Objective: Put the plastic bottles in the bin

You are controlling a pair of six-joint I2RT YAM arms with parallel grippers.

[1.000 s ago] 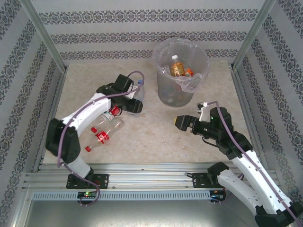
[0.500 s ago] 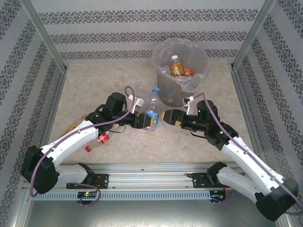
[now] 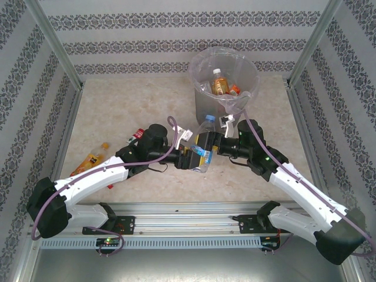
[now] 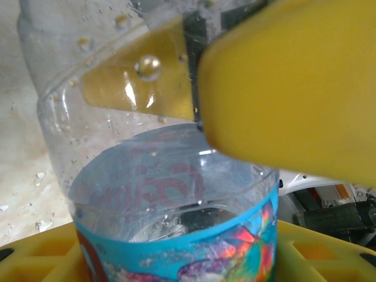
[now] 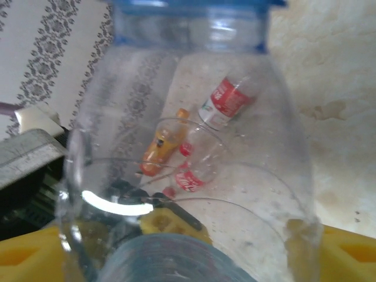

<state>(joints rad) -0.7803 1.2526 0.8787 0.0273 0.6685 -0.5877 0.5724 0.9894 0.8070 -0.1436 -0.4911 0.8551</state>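
Left gripper [image 3: 192, 158]: we clamp the blue-labelled bottle [image 3: 207, 131] low on its body, upright, just before the bin [image 3: 198, 106].
Right gripper [image 3: 210, 143]: our jaws straddle that bottle; whether they press, we cannot tell.
Why: likely a handover towards the bin-side arm.

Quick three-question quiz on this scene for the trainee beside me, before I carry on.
1. True or false: the bin holds no bottles.
2. The bottle in the left gripper has which label colour? A red, B blue, C green.
3. Fill in: the orange bottle lying on the table is on the ____ arm's side.
Key: 1 false; 2 B; 3 left.
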